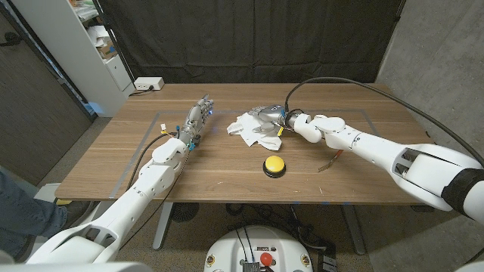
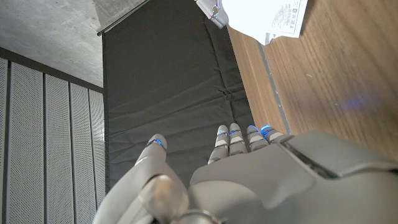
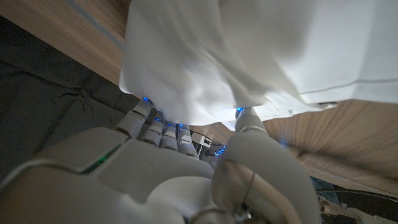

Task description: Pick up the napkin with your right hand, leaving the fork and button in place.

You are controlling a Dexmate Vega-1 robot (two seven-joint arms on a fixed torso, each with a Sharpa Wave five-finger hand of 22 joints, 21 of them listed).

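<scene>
Yellow button (image 1: 274, 165) just beside crumpled napkin (image 1: 253, 125)

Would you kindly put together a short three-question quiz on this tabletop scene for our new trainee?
1. True or false: the right hand has its fingers on the white napkin.
2. Multiple choice: the yellow button sits (A) under the napkin, (B) on the bare table nearer the robot than the napkin, (C) in the left hand.
3. Short answer: what does the left hand hold?

Key
1. True: in the right wrist view the fingers touch the cloth.
2. B.
3. Nothing; its fingers are extended and apart from the napkin.
</scene>
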